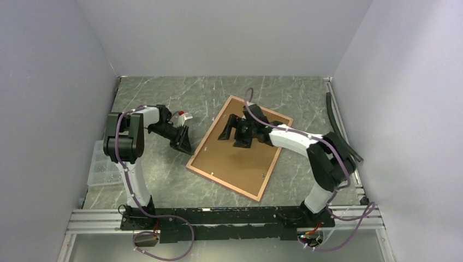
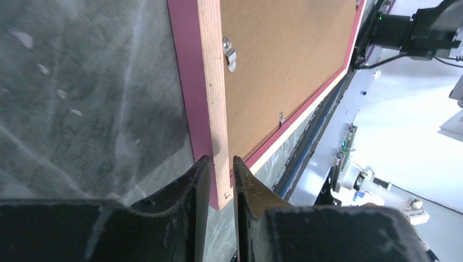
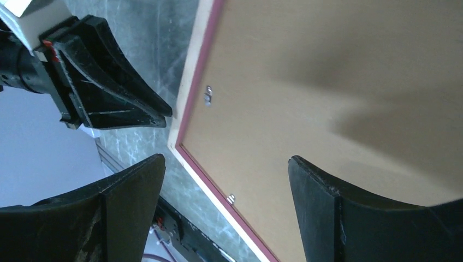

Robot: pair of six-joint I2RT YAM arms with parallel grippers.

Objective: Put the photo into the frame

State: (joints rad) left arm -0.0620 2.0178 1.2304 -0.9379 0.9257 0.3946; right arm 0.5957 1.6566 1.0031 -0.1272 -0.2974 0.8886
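Left fingers [image 2: 183, 188] pinch frame [image 2: 211, 82] corner edge; right fingers [image 3: 128, 188] spread above.

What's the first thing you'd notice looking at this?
A big pink-edged frame lies face down in the middle of the table, brown backing board showing. The left gripper pinches its edge near the left corner, and the right gripper hangs open above the board.
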